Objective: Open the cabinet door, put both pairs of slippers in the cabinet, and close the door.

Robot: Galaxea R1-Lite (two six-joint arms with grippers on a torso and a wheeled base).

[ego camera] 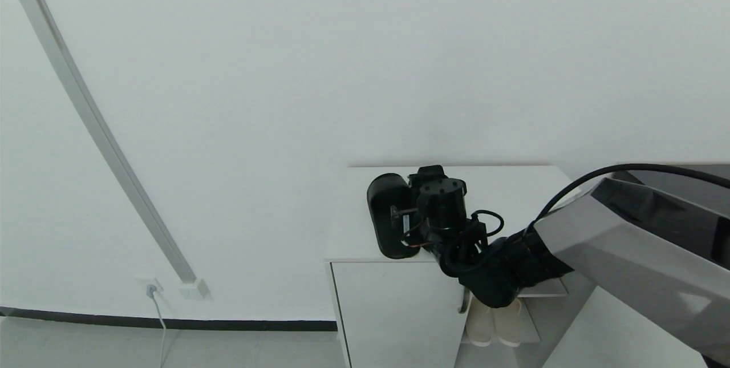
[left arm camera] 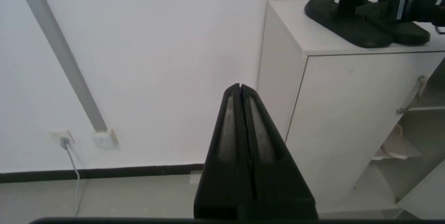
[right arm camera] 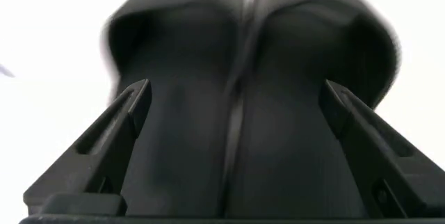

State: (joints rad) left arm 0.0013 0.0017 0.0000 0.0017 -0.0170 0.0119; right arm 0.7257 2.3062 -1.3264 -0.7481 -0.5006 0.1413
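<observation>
the right end effector [right arm camera: 236,92] hangs over the top of the white cabinet [ego camera: 393,311], released. its fingers [right arm camera: 128,116] are spread wide, one on each side of the pair of black slippers [left arm camera: 365,17]. the pair lies flat on the cabinet top, side by side and touching each other, directly between and beneath those fingers. i cannot tell whether the fingers press the sides of the pair.

below this end effector the cabinet's right half stands open. a pair of white slippers [ego camera: 493,322] sits on a shelf inside it, toes pointing outward. the left cabinet door [left arm camera: 341,126] is shut, under and a little to the left of the end effector.

the left end effector [left arm camera: 240,92] is clenched, its two fingers pressed together with nothing between them. it is held in the air well apart from the cabinet. the cabinet and both pairs of slippers lie ahead of it and to its right. beyond its tips is the white wall, with a slanted grey rail [ego camera: 97,122] and a wall socket [ego camera: 149,287] with a cable plugged in, near the floor.
</observation>
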